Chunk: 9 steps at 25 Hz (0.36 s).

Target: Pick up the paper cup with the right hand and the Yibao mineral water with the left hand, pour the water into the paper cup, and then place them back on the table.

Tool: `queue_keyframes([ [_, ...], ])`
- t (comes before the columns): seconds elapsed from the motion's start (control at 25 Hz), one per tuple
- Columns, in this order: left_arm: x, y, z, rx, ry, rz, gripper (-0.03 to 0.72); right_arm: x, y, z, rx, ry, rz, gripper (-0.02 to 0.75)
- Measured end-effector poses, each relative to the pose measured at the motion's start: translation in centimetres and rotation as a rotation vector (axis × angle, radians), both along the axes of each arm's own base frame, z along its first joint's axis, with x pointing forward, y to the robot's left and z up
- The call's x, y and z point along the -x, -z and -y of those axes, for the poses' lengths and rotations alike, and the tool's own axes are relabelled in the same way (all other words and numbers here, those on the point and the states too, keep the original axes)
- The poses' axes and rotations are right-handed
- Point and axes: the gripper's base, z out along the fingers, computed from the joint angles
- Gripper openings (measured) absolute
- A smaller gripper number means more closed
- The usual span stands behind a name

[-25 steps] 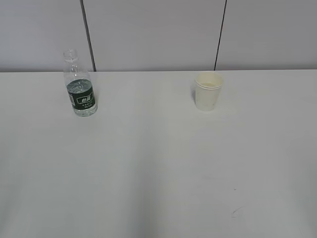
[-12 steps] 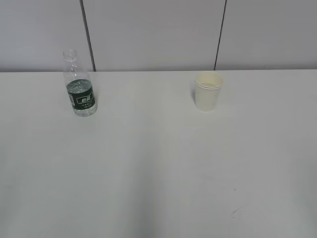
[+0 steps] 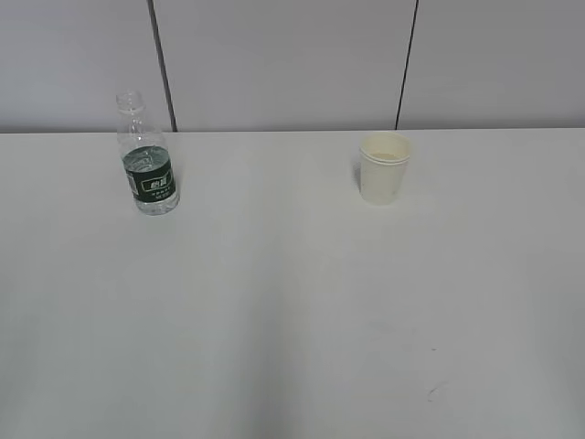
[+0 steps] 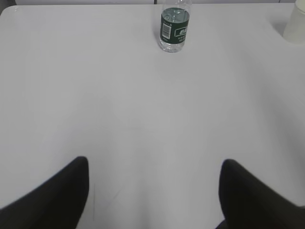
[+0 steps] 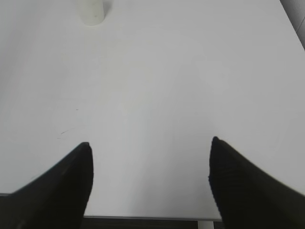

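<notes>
The Yibao mineral water (image 3: 148, 157), a clear capless bottle with a dark green label, stands upright at the far left of the table (image 3: 292, 302); it also shows in the left wrist view (image 4: 174, 29). The paper cup (image 3: 385, 167), cream-white, stands upright at the far right; its base shows in the right wrist view (image 5: 90, 11) and its edge in the left wrist view (image 4: 295, 25). My left gripper (image 4: 155, 164) is open and empty, far in front of the bottle. My right gripper (image 5: 150, 145) is open and empty over the table's near edge. Neither arm shows in the exterior view.
A grey panelled wall (image 3: 283, 64) runs behind the table's far edge. Faint dark specks (image 3: 433, 348) mark the tabletop at the front right. The table's near edge (image 5: 147, 218) lies under the right gripper.
</notes>
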Motion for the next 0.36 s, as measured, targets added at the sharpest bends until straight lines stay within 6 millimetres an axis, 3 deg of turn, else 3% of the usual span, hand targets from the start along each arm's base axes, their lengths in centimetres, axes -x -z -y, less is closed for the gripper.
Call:
queue_keyframes([
  [0.36, 0.00, 0.00, 0.00, 0.000, 0.000, 0.000, 0.498, 0.00, 0.00, 0.00, 0.000, 0.000, 0.000, 0.586],
])
